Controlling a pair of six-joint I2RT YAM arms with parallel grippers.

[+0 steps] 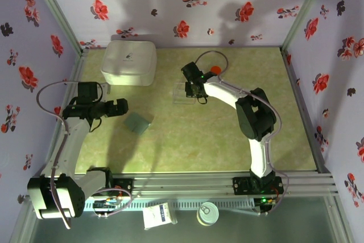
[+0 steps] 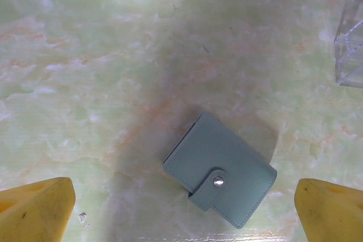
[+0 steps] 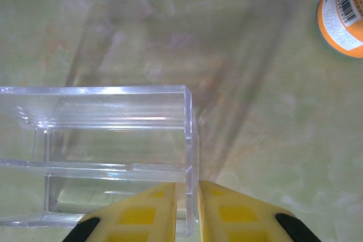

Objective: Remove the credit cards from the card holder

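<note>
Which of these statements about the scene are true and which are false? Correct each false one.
1. The small grey-blue soft card holder lies closed, its strap snapped shut. True.
2. The card holder lies inside the clear rectangular plastic box. False: it lies on the green marbled tabletop, apart from that box.
3. The left arm's jaws stand wide open. True.
4. The large white rounded box sits at the table's near edge. False: it sits at the far left corner.
5. The right arm's jaws straddle a wall of the clear box. True.
</note>
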